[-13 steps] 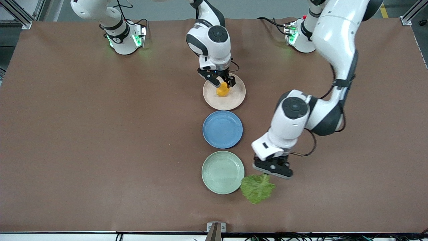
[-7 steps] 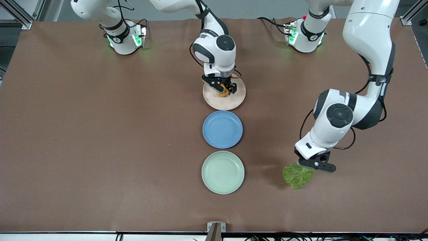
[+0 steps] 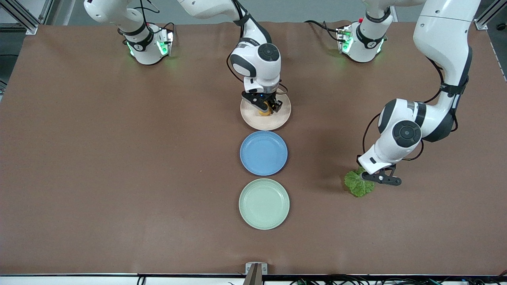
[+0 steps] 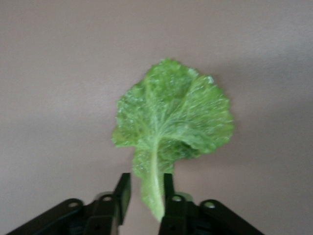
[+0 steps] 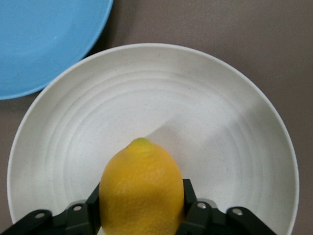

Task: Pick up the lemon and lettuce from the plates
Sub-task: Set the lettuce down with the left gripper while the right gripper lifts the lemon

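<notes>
Your left pincer (image 3: 379,177) has carried the lettuce (image 3: 358,183) by its stem off the mint plate (image 3: 264,204) over bare bench (image 3: 119,158) (half done), while your right pincer (image 3: 267,106) clamps the lemon (image 3: 264,111) over the beige plate (image 3: 265,112).

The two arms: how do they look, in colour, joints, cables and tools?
Both arms have glossy white shells with dark grey round joint caps and black bands. Thin black cables loop beside each wrist. The bases carry green lights. Each tool, the left tool and the right tool, is black with two slim fingers; the wrist views show small round screw holes in them.
</notes>
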Controlling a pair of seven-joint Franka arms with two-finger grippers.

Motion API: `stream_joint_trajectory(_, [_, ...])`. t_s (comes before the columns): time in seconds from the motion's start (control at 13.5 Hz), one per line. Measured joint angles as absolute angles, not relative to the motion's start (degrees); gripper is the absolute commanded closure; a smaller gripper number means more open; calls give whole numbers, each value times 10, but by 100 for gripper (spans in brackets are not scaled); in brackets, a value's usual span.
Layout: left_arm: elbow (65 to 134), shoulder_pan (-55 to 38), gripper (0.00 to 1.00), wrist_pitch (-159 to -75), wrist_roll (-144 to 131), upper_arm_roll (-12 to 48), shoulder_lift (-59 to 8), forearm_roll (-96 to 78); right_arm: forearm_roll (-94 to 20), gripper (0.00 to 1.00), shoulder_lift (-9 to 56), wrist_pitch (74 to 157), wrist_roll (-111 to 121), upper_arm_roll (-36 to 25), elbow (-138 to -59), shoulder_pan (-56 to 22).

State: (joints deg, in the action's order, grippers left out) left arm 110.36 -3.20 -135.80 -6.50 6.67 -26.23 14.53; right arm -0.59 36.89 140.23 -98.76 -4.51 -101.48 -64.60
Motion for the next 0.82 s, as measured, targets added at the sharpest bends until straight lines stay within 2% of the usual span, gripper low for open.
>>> stream_joint_trajectory(0.3, [1086, -23, 0, -1329, -68, 68, -213, 145, -5, 100, 365, 1378, -946, -55, -1006, -632])
stream_joint_trajectory(0.59, [992, -23, 0, -1173, -72, 70, -161, 108, -5, 100, 311, 1300, -799, -61, -997, -540])
stream_joint_trajectory(0.82, [890, -20, 0, -1056, -72, 67, -151, 105, -5, 99, 269, 1286, -634, -63, -1028, -435])
